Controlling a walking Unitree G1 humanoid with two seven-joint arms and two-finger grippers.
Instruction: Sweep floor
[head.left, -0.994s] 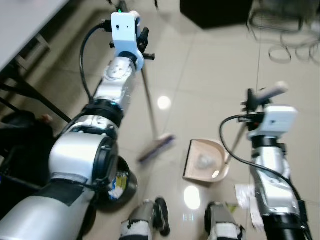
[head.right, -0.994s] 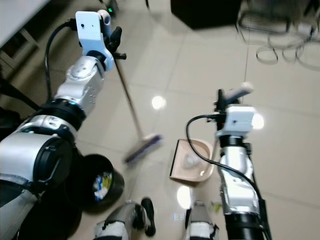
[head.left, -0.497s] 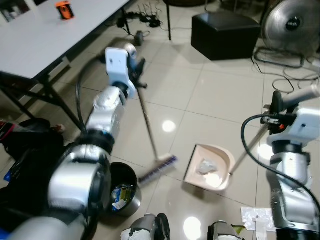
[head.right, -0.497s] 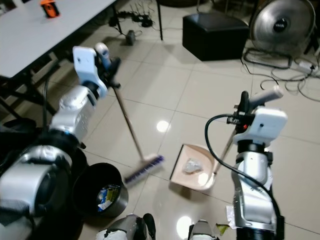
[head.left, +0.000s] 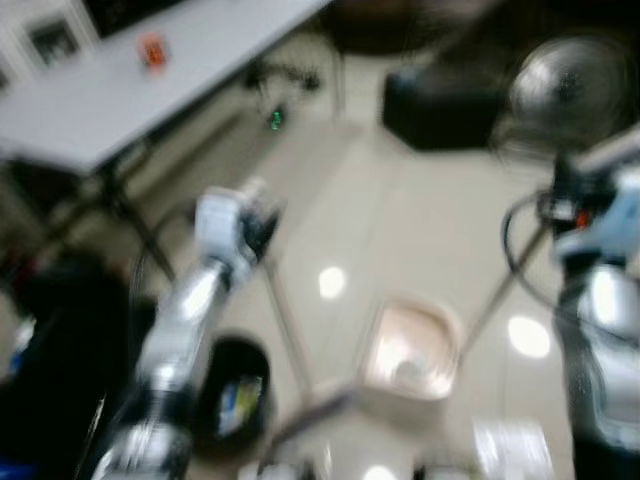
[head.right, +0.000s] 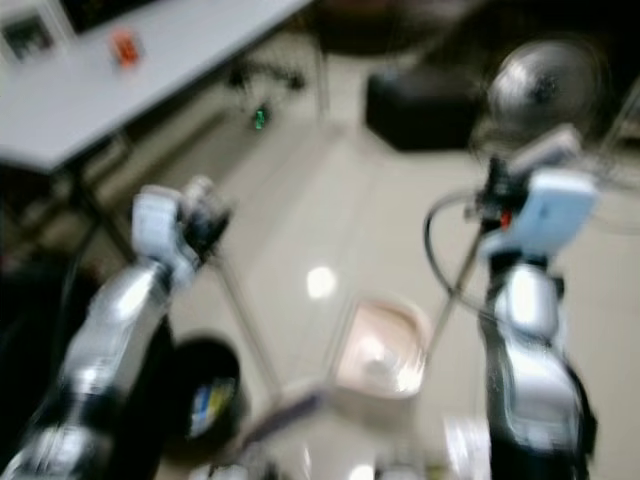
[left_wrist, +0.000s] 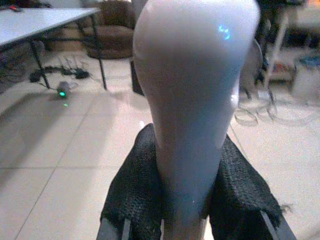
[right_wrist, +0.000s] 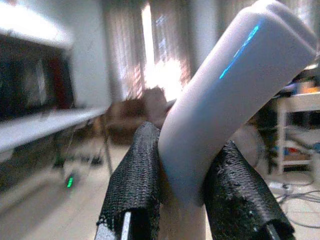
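The head views are blurred. My left gripper is shut on the top of the broom handle, whose white tip stands between the black padded fingers. The broom stick slants down to the broom head on the tiles. Beside it the beige dustpan hangs just above the floor with a pale lump of debris inside. My right gripper is shut on the dustpan's long handle, and the handle's rod runs down to the pan.
A black bin with rubbish stands by my left arm. A grey table with an orange object fills the far left. A black box and a floor fan stand at the back. Dark bags lie left.
The whole picture has shifted and blurred, so the camera has moved. Both grippers keep their hold. The broom head now sits lower in the picture, near the dustpan's near corner.
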